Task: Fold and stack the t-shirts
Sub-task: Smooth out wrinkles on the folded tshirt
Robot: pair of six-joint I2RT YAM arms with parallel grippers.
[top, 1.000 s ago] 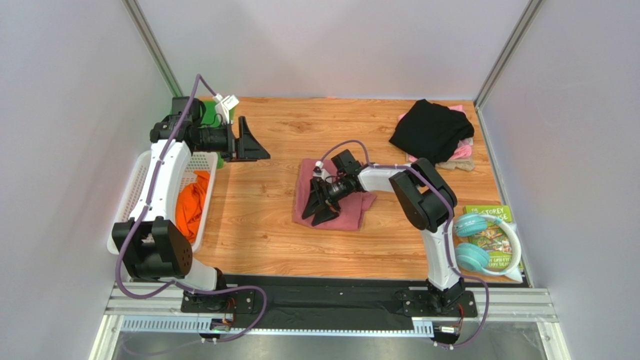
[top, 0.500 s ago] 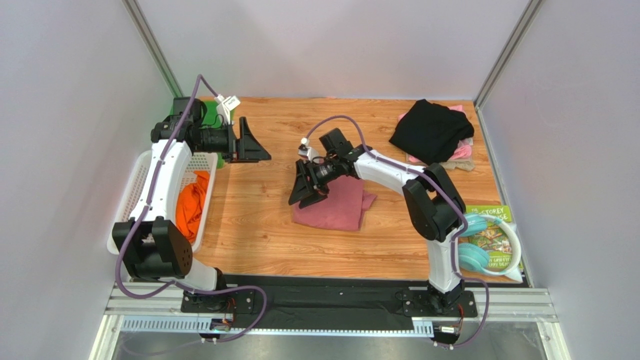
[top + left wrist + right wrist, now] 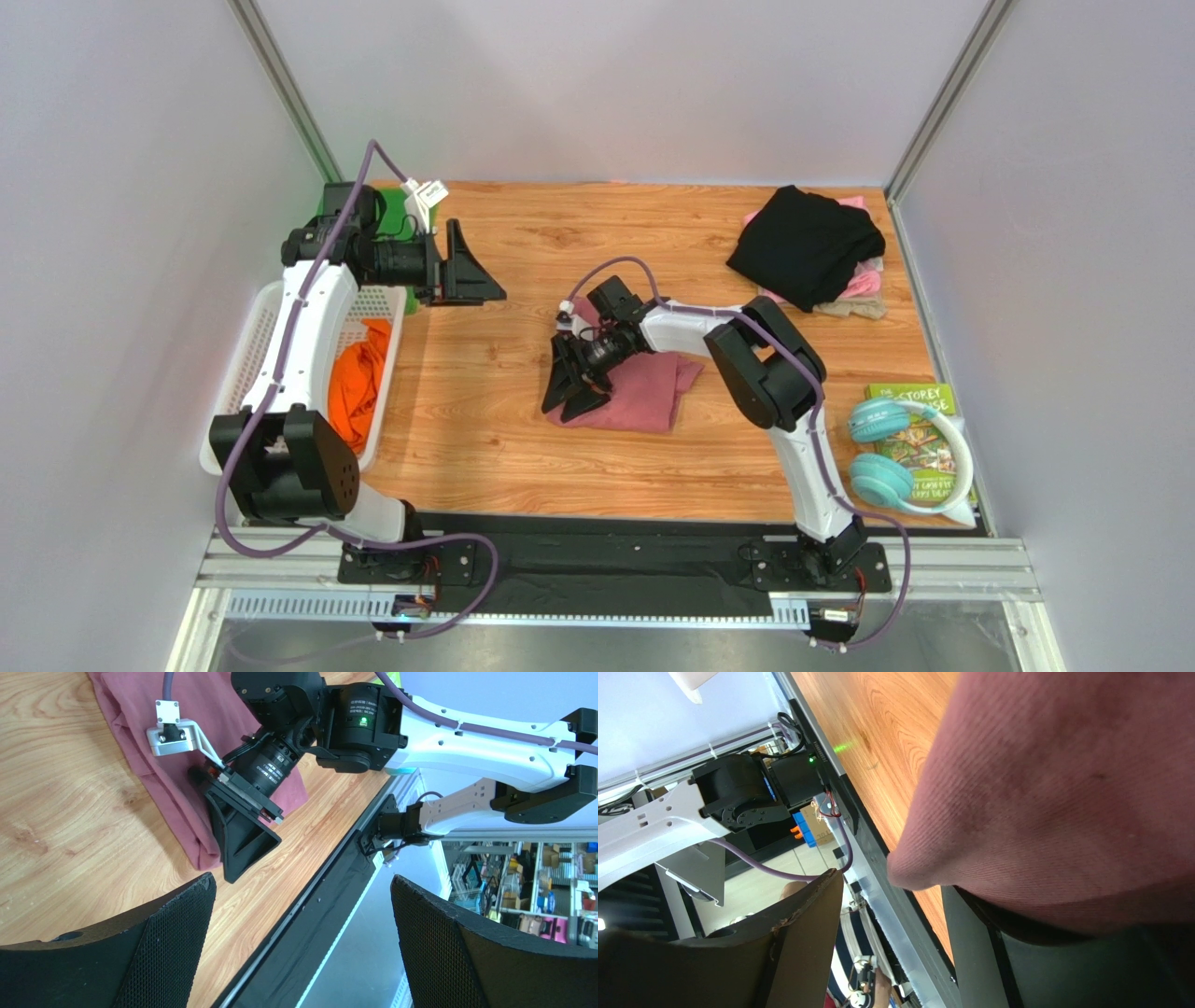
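Two arms in top view; left gripper sits over the far-left tabletop, just beyond the white mesh basket, well apart from all cloth. Left wrist view shows its fingers spread wide with nothing between them

Right arm reaches toward the middle of the tabletop. Right gripper is at the left edge of the dusty-rose t-shirt, which lies as a folded, roughly rectangular bundle at centre. Right wrist view: jaws apart, wood grain visible in the gap; a rounded fold of the rose cloth rests over one finger, not pinched between the two

Black t-shirt is folded at the far-right corner, lying on top of a pale pink t-shirt whose edge shows beneath it. Orange t-shirt is bunched inside the basket

Teal headphones and a green book lie at the near right edge, apart from the shirts
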